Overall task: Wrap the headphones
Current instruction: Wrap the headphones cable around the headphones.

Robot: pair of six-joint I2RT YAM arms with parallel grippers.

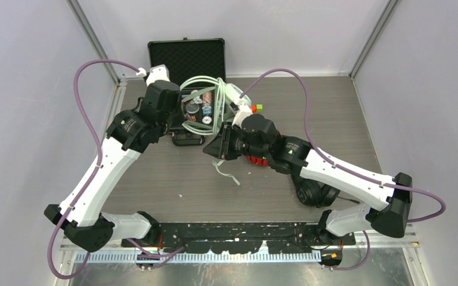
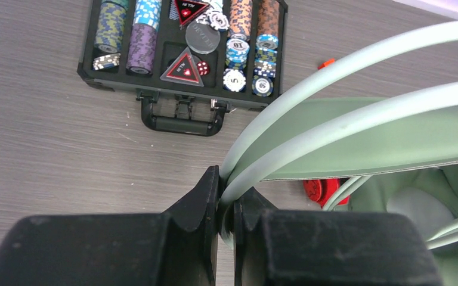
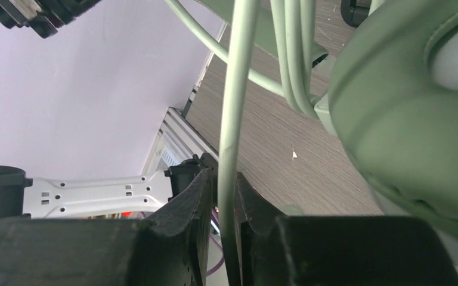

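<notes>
left gripper (image 2: 226, 205) first: we see its jaws pinched tight on the mint cable (image 2: 358, 58), with the cord squeezed between the two black fingers and fanning away in pale loops to the right. over to the right gripper (image 3: 226, 185), where the jaws are nearly closed with a run of the same mint cable clamped between the fingers, rising straight up from them.

the mint-green headphones (image 3: 405, 119) hang close by the right gripper, one padded earcup filling the right side of its wrist view. from above we see their cable looped over the open poker chip case (image 1: 186, 59) at the far side of the table (image 1: 155, 179).

now the arms. the left one runs from its base up the left side and bends in toward the case's left edge. the right one has its elbow far out to the right and its forearm stretches back toward the middle, the gripper pointing left just in front of the case.

a red ridged object lies under the right forearm, and the black headphones (image 1: 313, 192) sit nearer the right arm's base.
</notes>
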